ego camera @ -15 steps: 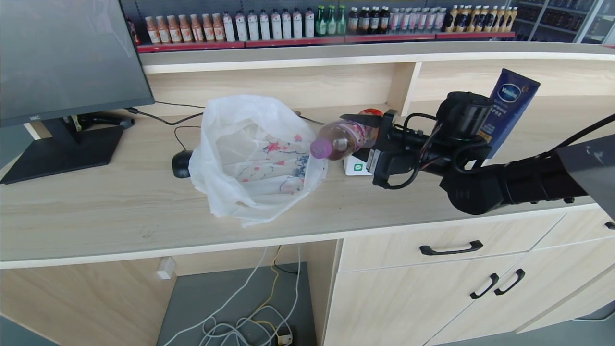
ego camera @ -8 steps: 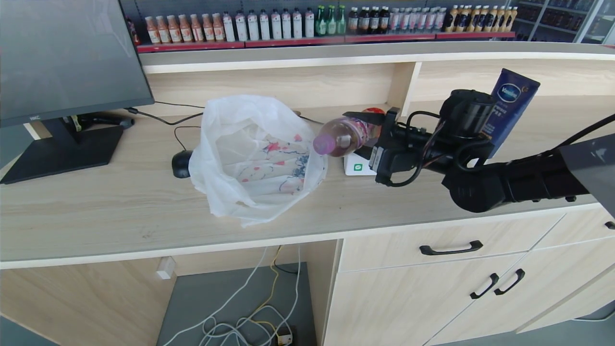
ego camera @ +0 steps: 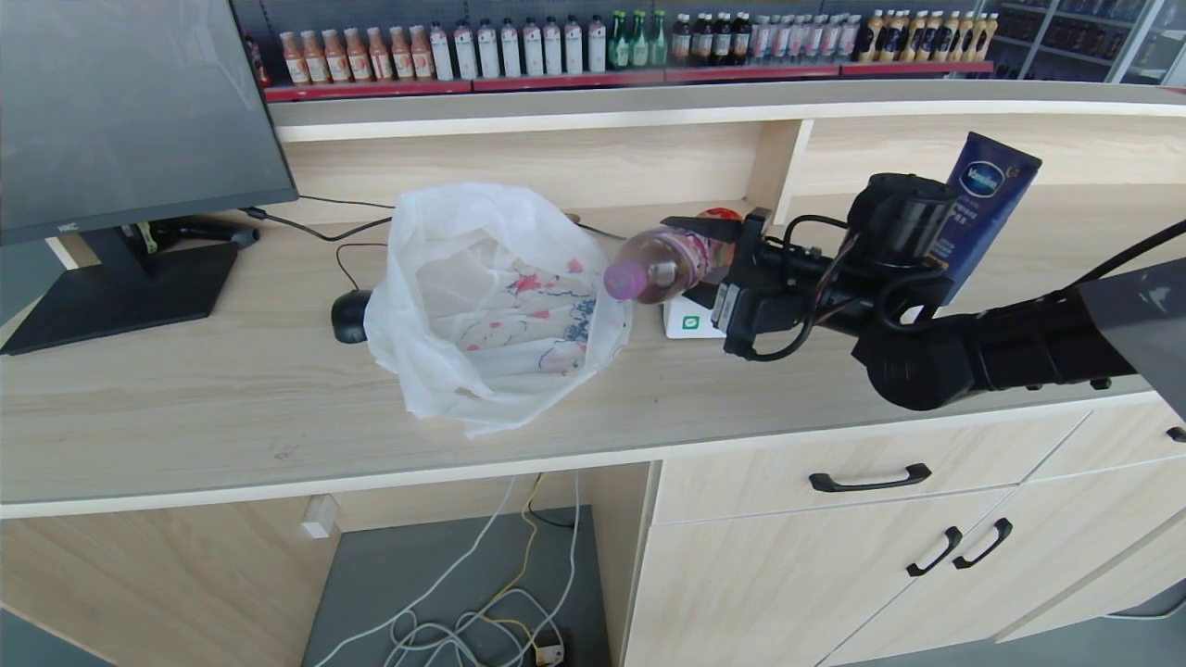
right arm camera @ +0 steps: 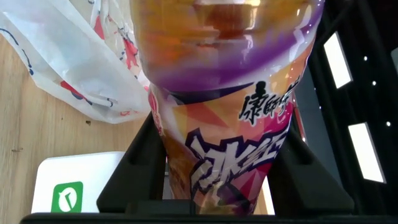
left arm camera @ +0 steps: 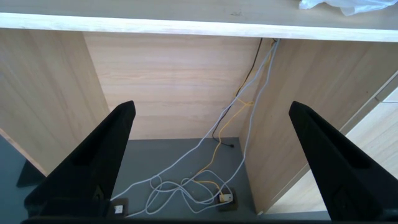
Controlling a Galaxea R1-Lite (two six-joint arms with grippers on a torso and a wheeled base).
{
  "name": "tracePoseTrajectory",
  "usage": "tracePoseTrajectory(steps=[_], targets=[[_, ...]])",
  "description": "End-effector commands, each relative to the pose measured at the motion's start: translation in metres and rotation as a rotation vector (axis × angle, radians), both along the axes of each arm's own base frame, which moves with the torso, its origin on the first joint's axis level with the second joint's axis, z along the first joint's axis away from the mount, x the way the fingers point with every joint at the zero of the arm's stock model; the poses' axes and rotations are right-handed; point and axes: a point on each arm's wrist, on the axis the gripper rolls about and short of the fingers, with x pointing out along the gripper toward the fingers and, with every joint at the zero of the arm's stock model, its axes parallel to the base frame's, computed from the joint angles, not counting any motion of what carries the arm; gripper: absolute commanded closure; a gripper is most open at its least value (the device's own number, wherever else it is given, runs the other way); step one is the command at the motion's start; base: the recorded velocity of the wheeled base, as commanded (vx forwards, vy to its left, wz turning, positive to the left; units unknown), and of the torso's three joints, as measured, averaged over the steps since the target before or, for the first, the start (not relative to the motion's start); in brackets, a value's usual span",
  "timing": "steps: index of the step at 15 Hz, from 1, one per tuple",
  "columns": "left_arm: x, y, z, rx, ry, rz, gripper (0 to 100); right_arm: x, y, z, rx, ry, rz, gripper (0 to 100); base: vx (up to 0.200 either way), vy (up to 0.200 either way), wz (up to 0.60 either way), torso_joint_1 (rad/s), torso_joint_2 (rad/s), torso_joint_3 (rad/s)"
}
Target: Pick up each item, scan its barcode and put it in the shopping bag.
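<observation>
Printed characters cover the bottle (right arm camera: 236,124) label, and a white logo tops the blue tube (ego camera: 987,199).

We see an amber bottle (ego camera: 662,266) with purple cap and purple-orange label, a translucent white shopping bag (ego camera: 417,320) printed red and blue, a pale wood-grain tabletop (ego camera: 185,398).

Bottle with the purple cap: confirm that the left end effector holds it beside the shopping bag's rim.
Wrong arm. The right end effector holds the bottle beside the shopping bag rim, as the head view shows.
</observation>
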Motion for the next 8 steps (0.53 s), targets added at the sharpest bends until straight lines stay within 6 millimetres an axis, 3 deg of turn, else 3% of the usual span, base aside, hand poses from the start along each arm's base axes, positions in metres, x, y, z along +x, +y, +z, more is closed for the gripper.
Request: tracePoseTrajectory(steps=[1,8], targets=[[0.0,0.0,0.0,0.001,0.0,0.0,0,0.0008,-0.0005,-0.0011,-0.001,0.001,-0.001,100,0.0,0.0,0.0,0.0,0.0,0.0],[0.0,0.0,0.0,-0.001,0.0,0.002,0,-0.0011,0.0009,0.0023,0.003,-0.003,0.004,100,0.0,0.0,0.0,0.0,0.0,0.0]])
